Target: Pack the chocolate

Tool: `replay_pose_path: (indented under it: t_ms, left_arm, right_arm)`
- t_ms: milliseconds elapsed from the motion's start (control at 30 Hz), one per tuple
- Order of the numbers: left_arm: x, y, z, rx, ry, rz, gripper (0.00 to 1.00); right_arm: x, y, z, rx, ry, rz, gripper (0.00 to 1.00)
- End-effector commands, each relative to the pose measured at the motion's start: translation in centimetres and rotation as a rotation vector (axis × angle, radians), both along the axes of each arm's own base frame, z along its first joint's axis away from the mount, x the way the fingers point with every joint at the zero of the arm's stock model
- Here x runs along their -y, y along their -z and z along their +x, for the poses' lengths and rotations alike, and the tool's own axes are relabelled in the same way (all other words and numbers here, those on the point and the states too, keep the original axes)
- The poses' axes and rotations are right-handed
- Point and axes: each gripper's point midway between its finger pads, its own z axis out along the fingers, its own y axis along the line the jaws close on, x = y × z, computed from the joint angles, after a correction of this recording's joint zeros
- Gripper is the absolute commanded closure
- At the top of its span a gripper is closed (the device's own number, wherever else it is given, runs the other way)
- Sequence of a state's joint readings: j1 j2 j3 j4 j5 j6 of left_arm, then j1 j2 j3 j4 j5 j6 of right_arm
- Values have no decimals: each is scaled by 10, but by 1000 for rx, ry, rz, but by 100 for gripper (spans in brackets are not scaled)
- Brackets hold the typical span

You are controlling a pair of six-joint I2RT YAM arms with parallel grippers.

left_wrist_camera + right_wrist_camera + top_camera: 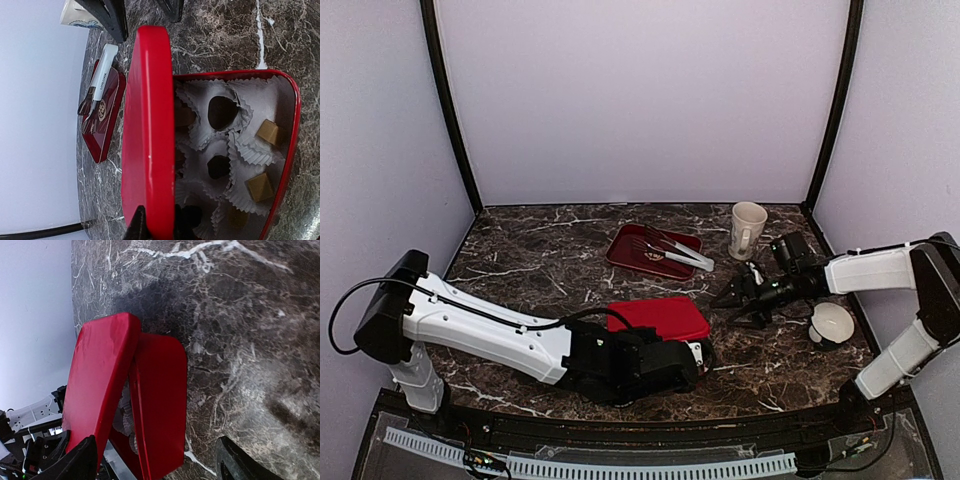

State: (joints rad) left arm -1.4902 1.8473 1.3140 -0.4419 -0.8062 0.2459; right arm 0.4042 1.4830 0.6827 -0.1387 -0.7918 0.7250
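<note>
Table (540,255): dark marble-patterned top that carries everything described below.
Box (292,125): red, shallow, with rounded corners; it lies flat near the middle of the table, just in front of the left arm's wrist.
Lid (147,135): red, raised and standing nearly on edge along one long side of the box, so the inside is open to the left wrist view.
Left pincer (156,227): closed on the lid's rim, one black finger (135,230) on each face of it.
Paper cups (240,150): white and crinkled, crowded together across the floor of the box.
Chocolates (222,111): all inside the box, seated in the paper cups. Two dark lumps sit near the middle, and two tan blocks (260,186) sit toward the far wall. More lie in shadow near the lid, too dim to count.
Right pincer (728,312): jaws spread wide and gripping nothing. It hangs just right of the box and points towards it, clear of lid and box.
Tray (625,250): red, behind the box and well apart from it.
Tongs (675,252): lying across the tray, the white handles overhanging its right edge.
Mug (748,230): cream, upright, to the right of the tray near the back edge.
White bowl (832,323): on the table at the right, under the right forearm.
</note>
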Motion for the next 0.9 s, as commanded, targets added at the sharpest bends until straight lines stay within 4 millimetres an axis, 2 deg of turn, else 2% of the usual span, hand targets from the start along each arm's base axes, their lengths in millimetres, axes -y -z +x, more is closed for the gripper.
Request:
replay_pose_path:
  t_ms: [0, 267, 433, 533, 633, 800, 867]
  left_arm:
    - [-4, 55, -51, -285, 60, 49, 100]
    - [-7, 76, -73, -385, 91, 59, 99]
    - [-9, 90, -85, -417, 111, 84, 98]
    - [-8, 94, -90, -429, 117, 83, 87]
    - [-8, 93, -94, -435, 120, 84, 68]
    - [-7, 77, -113, -481, 141, 41, 43]
    - [-7, 66, -122, -516, 149, 3, 38]
  right_arm:
    - [-20, -6, 10, 73, -55, 5, 19]
    - [-43, 13, 9, 60, -121, -19, 18]
    - [-52, 10, 11, 79, -140, -22, 17]
    - [-53, 16, 7, 70, -158, -48, 17]
    - [-53, 24, 0, 59, -182, -69, 18]
    - [-49, 32, -7, 54, -191, -93, 23]
    - [-48, 34, -10, 56, -202, -106, 24]
